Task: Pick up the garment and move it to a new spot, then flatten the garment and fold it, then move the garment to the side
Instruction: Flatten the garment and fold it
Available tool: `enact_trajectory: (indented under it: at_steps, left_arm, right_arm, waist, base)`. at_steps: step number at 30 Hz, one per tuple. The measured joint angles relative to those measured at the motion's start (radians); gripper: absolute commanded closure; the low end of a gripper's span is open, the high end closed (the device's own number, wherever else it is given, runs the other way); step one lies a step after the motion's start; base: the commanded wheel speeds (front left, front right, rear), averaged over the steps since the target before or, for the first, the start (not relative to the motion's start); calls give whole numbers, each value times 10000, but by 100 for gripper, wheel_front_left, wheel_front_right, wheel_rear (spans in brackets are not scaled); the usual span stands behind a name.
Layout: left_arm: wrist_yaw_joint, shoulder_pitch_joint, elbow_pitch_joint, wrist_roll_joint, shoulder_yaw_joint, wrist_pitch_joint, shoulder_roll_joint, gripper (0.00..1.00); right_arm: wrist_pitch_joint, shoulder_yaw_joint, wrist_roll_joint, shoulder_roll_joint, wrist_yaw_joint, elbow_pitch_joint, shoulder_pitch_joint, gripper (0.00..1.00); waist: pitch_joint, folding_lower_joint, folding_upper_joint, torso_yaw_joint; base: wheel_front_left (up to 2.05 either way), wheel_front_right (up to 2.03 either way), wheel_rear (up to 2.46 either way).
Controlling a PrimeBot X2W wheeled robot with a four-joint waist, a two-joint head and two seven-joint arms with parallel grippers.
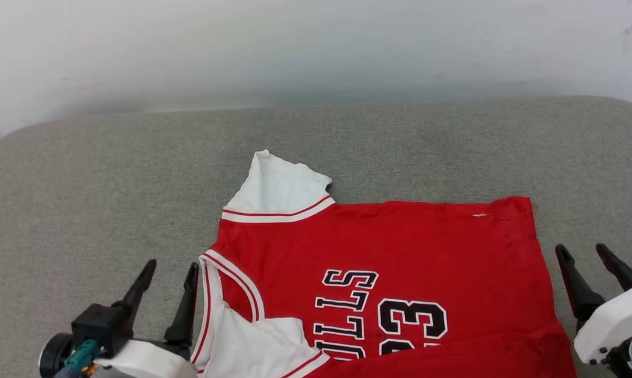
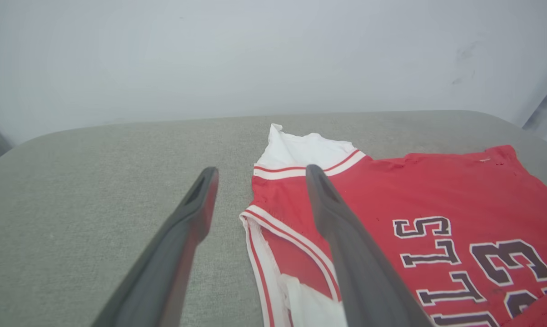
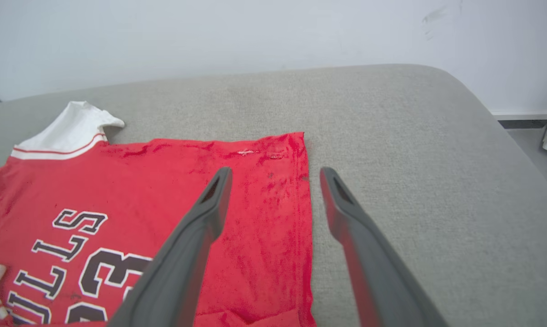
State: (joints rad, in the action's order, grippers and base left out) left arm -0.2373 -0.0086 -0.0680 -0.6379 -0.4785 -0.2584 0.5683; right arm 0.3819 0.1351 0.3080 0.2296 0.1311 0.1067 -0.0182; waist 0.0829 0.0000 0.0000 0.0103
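Head view: garment (image 1: 400,252) lies print-up on the grey surface (image 1: 111,184) toward 6 o'clock, between left tool (image 1: 171,265) at 8 o'clock and right tool (image 1: 581,248) at 4 o'clock, both spread apart, empty.

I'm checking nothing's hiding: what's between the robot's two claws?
The garment lies spread between the left gripper and the right gripper, on the grey cushion. The head view shows it.

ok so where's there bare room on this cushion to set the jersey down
Bare: the far cushion strip between the jersey and the wall, and the wide left part beyond the left gripper. Narrower on its right, by the right gripper. Crowded: near middle.
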Motion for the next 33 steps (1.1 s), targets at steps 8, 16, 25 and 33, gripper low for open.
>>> enact_trajectory:
  at_steps: [8, 16, 25, 33]
  left_arm:
    - [842, 389, -832, 1198, 1733, -17, -1271, 0]
    - [2573, 459, -725, 1827, 2738, -17, -2274, 0]
    - [3524, -995, 27, 1975, 2732, 477, -1515, 0]
    - [3655, -4422, 612, 746, 2056, 4048, 523, 0]
  right_arm:
    - [-2964, -886, 556, 182, -2, -46, 87, 0]
    - [-4711, -1212, 245, -67, -2, -211, 170, 0]
    - [-4947, -1189, 234, -416, -2, -63, 618, 0]
    - [-5022, -1116, 161, -535, -2, 79, 1118, 0]
  waist:
    - [65, 0, 0, -65]
    - [383, 0, 0, -155]
    - [1171, 0, 0, -535]
    - [2373, 1, 0, -1133]
  base:
    - [0, 0, 0]
    - [0, 0, 0]
    - [0, 0, 0]
    - [0, 0, 0]
